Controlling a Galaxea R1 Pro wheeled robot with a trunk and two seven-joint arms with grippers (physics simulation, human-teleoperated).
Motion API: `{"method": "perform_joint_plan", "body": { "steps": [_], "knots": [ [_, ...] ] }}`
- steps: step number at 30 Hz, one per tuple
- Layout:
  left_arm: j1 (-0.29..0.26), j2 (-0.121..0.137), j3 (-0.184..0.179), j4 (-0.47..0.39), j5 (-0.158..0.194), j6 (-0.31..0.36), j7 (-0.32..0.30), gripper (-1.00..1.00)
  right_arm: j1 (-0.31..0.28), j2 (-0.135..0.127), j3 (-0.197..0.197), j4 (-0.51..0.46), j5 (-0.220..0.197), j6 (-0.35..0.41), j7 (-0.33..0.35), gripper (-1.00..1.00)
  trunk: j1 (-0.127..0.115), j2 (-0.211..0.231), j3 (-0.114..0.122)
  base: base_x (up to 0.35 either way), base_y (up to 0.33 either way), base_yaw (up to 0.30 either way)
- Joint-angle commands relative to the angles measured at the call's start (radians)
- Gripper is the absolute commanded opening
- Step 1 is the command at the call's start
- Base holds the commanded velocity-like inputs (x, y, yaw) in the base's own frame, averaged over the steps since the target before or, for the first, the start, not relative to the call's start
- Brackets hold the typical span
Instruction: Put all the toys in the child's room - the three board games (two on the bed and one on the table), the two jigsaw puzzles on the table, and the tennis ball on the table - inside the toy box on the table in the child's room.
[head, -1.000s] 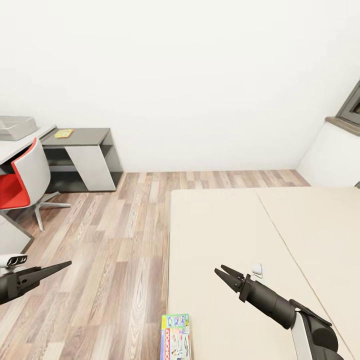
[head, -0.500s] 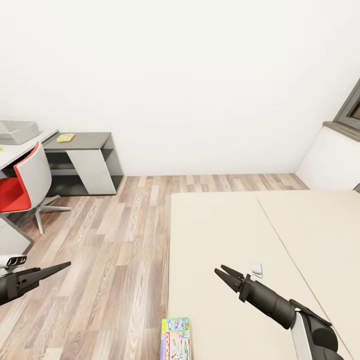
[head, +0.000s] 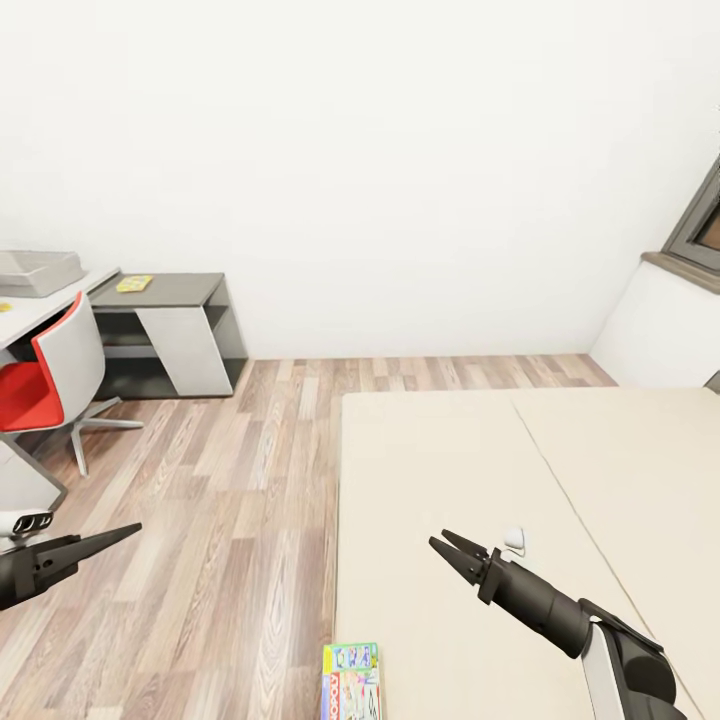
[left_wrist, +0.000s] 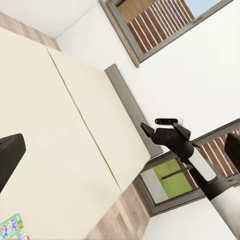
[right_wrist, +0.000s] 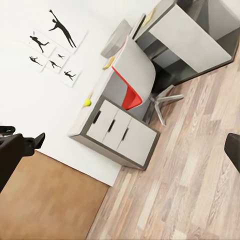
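right gripper (head: 447, 546) hangs over the bed (head: 450, 470), fingers slightly parted, holding nothing. left gripper (head: 118, 534) is over the wood floor (head: 230, 500), fingers parted. one board game (head: 351, 682) lies at the bed's near edge. toy box (head: 38, 270) sits on the table (head: 60, 300) behind the red chair (head: 50, 370). a small yellow flat item (head: 133, 284) lies on the dark cabinet (head: 175, 330).

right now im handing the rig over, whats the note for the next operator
Left gripper: open, empty, over the floor.
Right gripper: open, empty, above the bed.
One board game lies at the bed's near edge, untouched.
The toy box sits on the table; a yellow flat toy lies on the dark cabinet top, and a tennis ball on the desk.
Nothing visibly boxed; all pickups remain.
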Motion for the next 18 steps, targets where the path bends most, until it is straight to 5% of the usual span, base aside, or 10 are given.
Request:
{"method": "perform_joint_plan", "body": {
  "steps": [1, 18],
  "knots": [
    [-0.001, 0.0, 0.0, 0.0, -0.001, 0.008, -0.004, 1.0, -0.001, 0.001, -0.002, 0.0, -0.002, 0.007, 0.003, 1.0, 0.001, -0.002, 0.0, 0.0, 0.0, 0.0],
    [-0.001, 0.0, 0.001, 0.0, -0.001, 0.003, -0.004, 1.0, -0.001, 0.001, -0.002, 0.0, -0.002, 0.007, 0.003, 1.0, 0.001, -0.002, 0.028, 0.0, 0.0, 0.0]
  ]
}}
